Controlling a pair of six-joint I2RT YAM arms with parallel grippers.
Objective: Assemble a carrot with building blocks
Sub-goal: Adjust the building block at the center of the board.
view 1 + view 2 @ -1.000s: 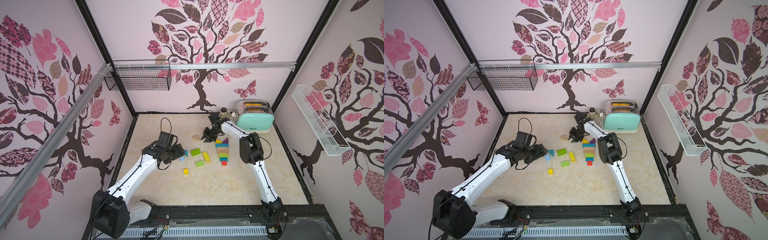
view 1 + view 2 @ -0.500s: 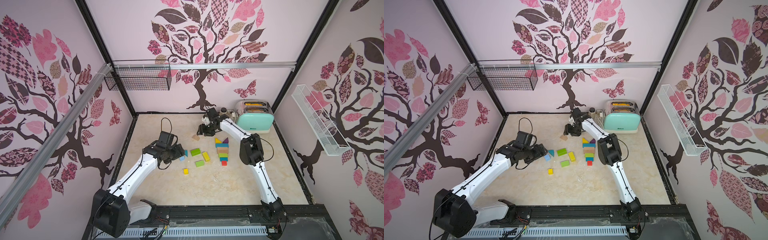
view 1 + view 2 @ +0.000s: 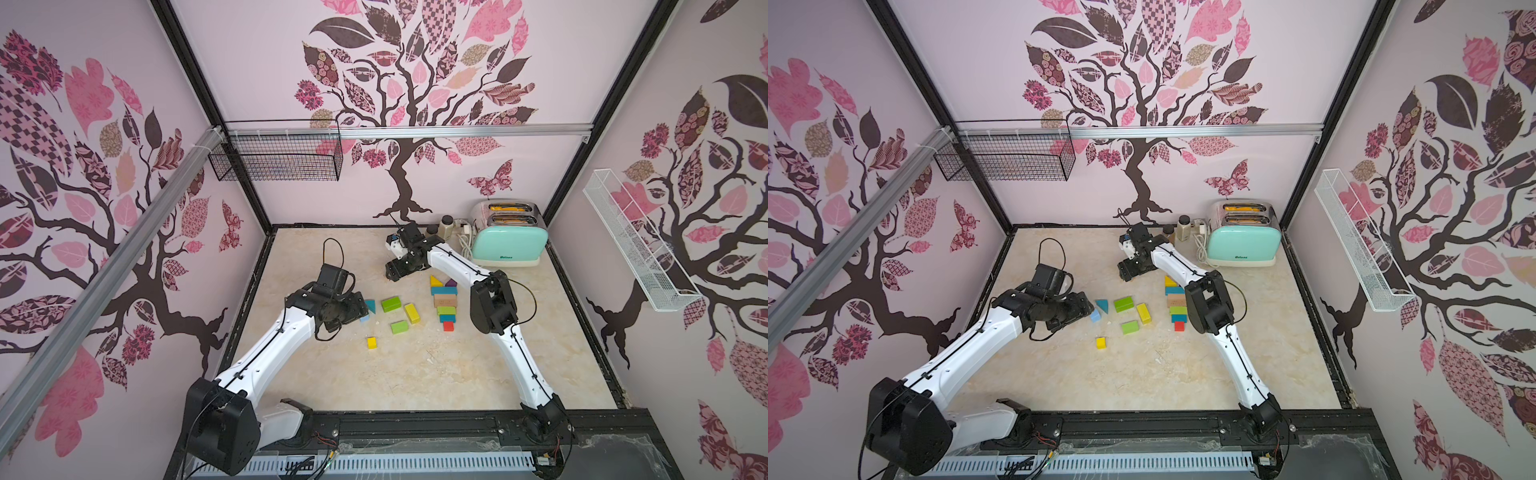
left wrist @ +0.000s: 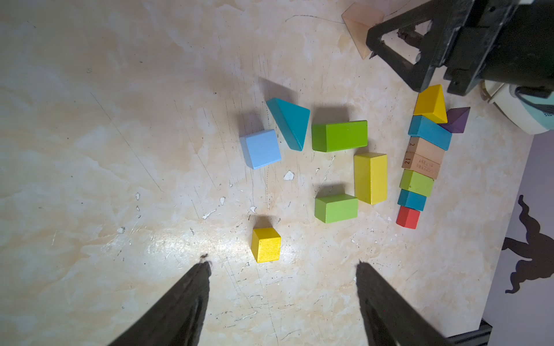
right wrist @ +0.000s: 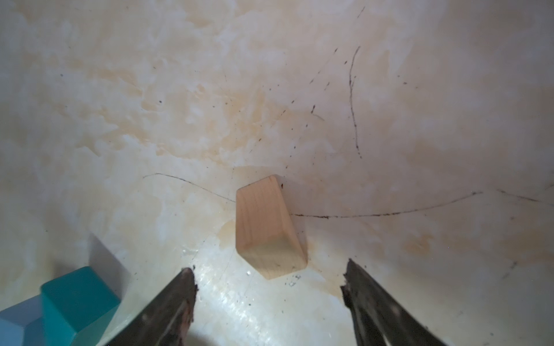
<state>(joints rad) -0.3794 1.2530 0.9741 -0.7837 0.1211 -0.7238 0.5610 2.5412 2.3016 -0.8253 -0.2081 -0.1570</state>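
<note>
I had my right gripper (image 5: 269,268) spread wide and empty, the tan wedge (image 5: 263,227) lying on the table (image 5: 389,119) right at its tips, untouched. My left gripper (image 4: 282,265) gaped wide too, gripping nothing, yellow cube (image 4: 266,244) just beyond. The block column (image 4: 422,161) sat near the right arm.

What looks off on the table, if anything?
Nothing spilled or toppled. The tabletop is scratched and dotted with white flecks among the loose blocks; chips or debris, can't tell. The purple wedge sits beside the yellow one at the end of the block column.
</note>
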